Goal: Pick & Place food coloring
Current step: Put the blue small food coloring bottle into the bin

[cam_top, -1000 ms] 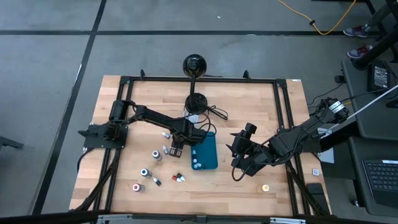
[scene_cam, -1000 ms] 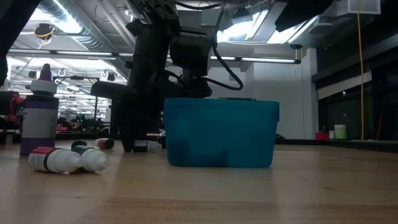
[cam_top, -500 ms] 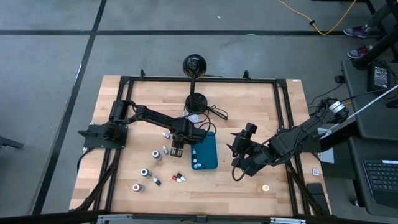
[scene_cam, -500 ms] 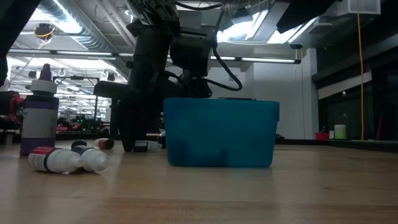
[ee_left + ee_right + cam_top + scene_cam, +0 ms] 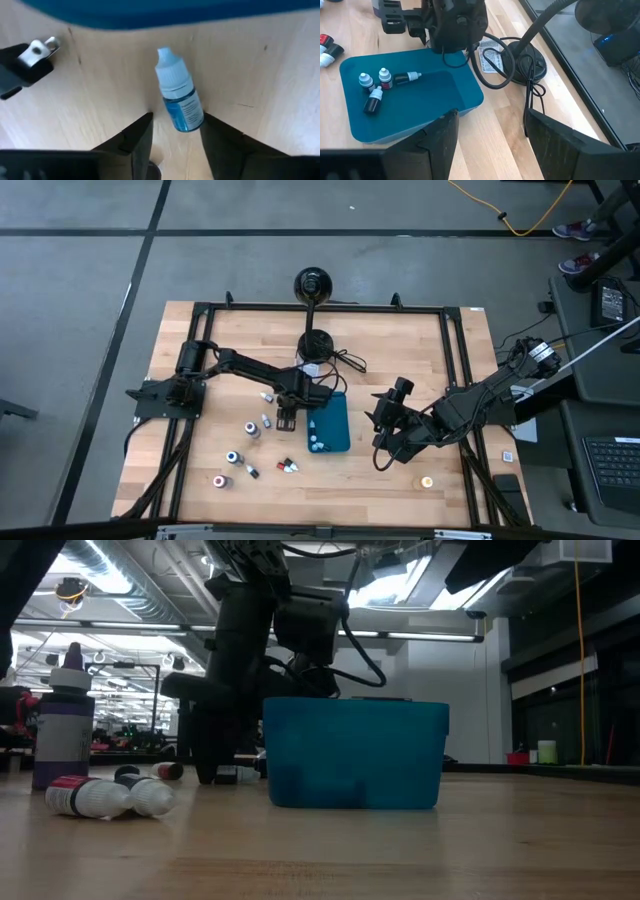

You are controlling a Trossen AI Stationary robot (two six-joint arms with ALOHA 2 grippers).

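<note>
Blue-liquid food coloring bottle (image 5: 179, 97) lies flat on the wooden table (image 5: 400, 350), right between the left gripper's (image 5: 175, 137) two fingers, white cap pointing away from the claw toward the teal tray (image 5: 165, 7). Those fingers stand parted on either side of the bottle, with bare wood showing between one of them and it, so the claw is open and grips nothing. From above, the left gripper (image 5: 286, 421) sits just beside the tray's (image 5: 341, 442) near edge. Four small bottles (image 5: 376, 87) already lie inside the tray (image 5: 465, 95). More bottles (image 5: 250, 455) are scattered on the wood on the claw's far side from the tray. Over on the other side of the tray, the right gripper (image 5: 381, 442) waits, fingers spread wide and empty.
</note>
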